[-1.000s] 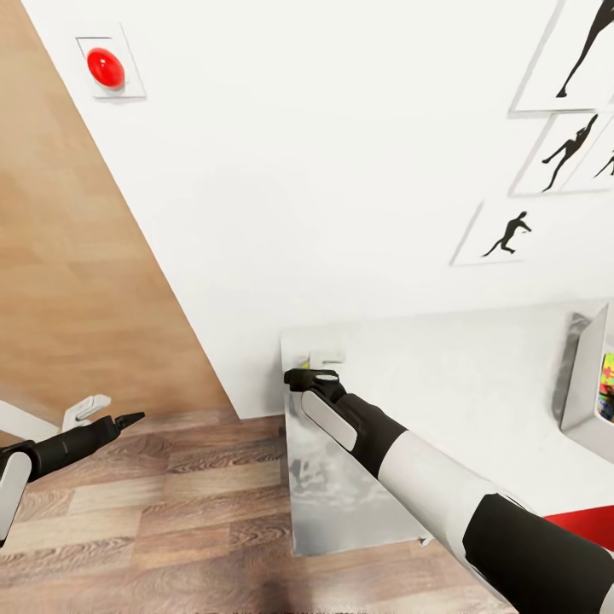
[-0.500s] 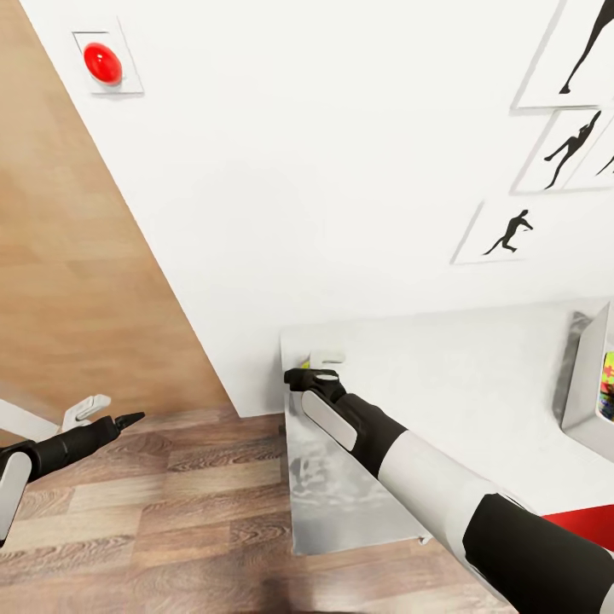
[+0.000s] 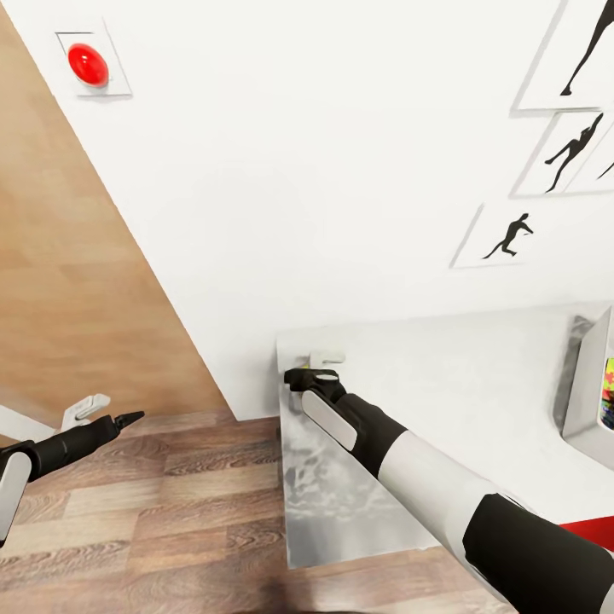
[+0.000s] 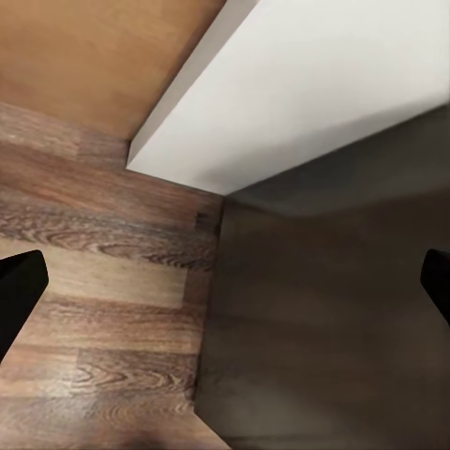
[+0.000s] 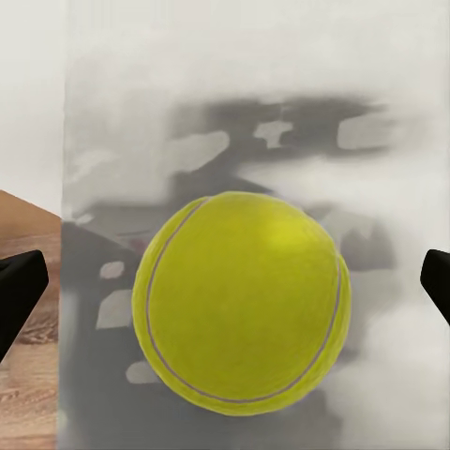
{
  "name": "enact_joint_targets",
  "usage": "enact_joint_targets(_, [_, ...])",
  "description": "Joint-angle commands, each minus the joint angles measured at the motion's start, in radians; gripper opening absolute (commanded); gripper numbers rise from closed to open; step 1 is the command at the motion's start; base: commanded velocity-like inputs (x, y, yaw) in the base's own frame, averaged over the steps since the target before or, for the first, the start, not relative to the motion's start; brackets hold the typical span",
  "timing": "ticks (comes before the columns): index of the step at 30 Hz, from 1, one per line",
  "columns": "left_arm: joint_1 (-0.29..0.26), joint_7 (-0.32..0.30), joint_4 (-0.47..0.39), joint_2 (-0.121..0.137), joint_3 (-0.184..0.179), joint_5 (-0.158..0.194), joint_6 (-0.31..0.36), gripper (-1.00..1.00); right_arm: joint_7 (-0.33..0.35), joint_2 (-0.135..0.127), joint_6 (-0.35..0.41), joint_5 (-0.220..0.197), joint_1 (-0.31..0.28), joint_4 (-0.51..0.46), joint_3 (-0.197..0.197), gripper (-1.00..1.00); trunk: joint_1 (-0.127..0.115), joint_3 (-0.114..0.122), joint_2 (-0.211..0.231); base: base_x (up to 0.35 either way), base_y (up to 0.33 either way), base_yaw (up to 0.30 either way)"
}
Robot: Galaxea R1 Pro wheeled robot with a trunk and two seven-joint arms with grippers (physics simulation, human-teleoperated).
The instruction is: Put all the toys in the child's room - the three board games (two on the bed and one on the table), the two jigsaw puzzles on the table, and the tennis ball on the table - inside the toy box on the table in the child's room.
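Observation:
The yellow-green tennis ball lies on the mottled grey corner of the table, large in the right wrist view. My right gripper hovers over that corner, open, with its black fingertips well apart on either side of the ball and not touching it. In the head view the gripper hides nearly all of the ball. The light grey toy box stands at the table's right end, with a colourful jigsaw puzzle showing inside. My left gripper is open and empty, low over the wood floor.
A white wall with black silhouette posters rises behind the table. A red round switch sits high on the wall. The red chair shows beside my right arm. Wood-plank floor spreads left of the table.
The whole picture has drifted slightly, so the camera moved. Both arms keep the same pose, and the right gripper stays over the table corner.

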Motion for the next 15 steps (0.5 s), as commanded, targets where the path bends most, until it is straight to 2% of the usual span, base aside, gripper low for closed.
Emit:
enact_joint_targets(1, [-0.001,-0.004,0.000,0.000,0.002,0.000,0.006,1.00,-0.007,0.000,0.004,-0.003,-0.001,-0.001,0.003,1.00,0.001,-0.002,-0.002,0.007,-0.005,0.000])
enact_joint_targets(11, [-0.001,-0.003,-0.001,0.000,0.002,0.000,0.005,1.00,-0.007,0.000,0.006,-0.004,-0.001,0.000,0.004,1.00,0.001,-0.002,-0.002,0.002,0.003,0.000])
enact_joint_targets(15, [0.000,-0.001,-0.001,0.000,0.002,0.000,0.005,1.00,-0.007,0.000,0.006,-0.004,-0.001,0.000,0.004,1.00,0.001,-0.002,-0.002,0.000,0.130,0.000])
